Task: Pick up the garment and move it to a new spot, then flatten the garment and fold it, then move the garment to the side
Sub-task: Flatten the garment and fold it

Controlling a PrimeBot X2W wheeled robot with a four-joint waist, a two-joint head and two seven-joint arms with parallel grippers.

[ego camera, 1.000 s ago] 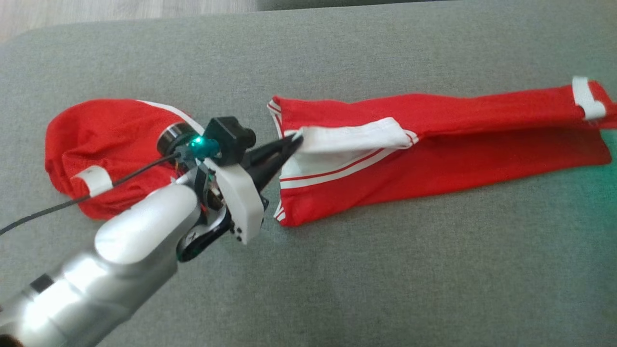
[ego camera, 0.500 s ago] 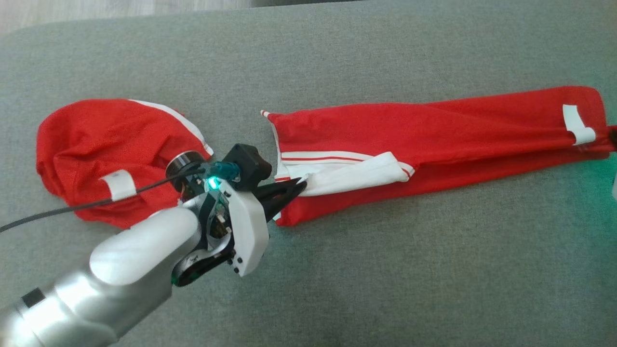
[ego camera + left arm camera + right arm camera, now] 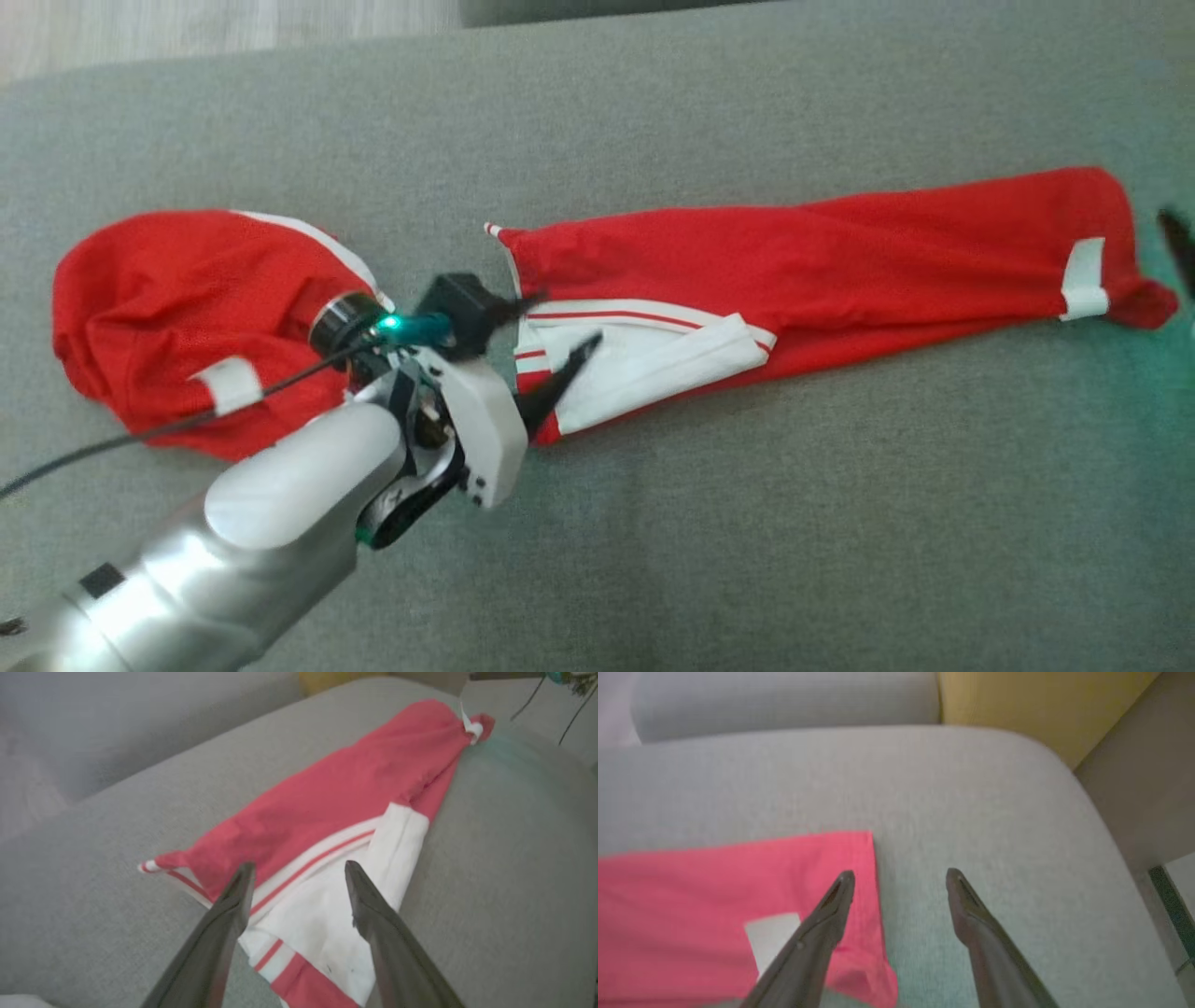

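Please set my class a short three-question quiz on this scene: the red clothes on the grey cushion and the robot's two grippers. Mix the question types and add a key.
1. True or false: the left gripper is shut on the long red garment.
2. In the head view, the crumpled red garment lies: A) to the left of the long one; B) on top of it; C) on the wooden floor.
3. Which gripper hangs by the long garment's end with the white tab?
Key: 1 false, its jaws stand open over the white panel; 2 A; 3 the right gripper.
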